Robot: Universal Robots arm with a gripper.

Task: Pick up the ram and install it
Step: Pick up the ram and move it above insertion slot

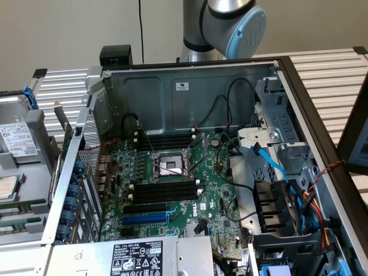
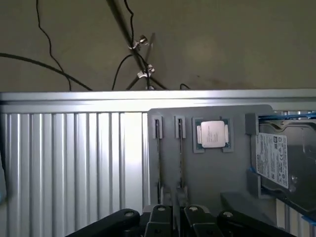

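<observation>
Two thin ram sticks (image 2: pixel 159 158) (image 2: pixel 180 158) stand on edge in narrow slots of a grey tray (image 2: pixel 217 177) in the wrist view. My gripper (image 2: pixel 174 198) hovers at the near end of those slots, its black links folded inward and its fingertips slightly apart with nothing between them. In the exterior view the open computer case holds the green motherboard (image 1: pixel 213 198), with long black memory slots (image 1: pixel 167 190) on both sides of the CPU socket (image 1: pixel 168 165). The arm's grey and blue joint (image 1: pixel 241 26) stands behind the case.
The tray also carries a CPU chip (image 2: pixel 213 134) and a hard drive (image 2: pixel 276 158), and it appears at the exterior view's left (image 1: pixel 23 172). Cables (image 1: pixel 270 158), drive cages (image 1: pixel 276 121) and a power supply (image 1: pixel 135 256) crowd the case. Ribbed metal table (image 2: pixel 74 163).
</observation>
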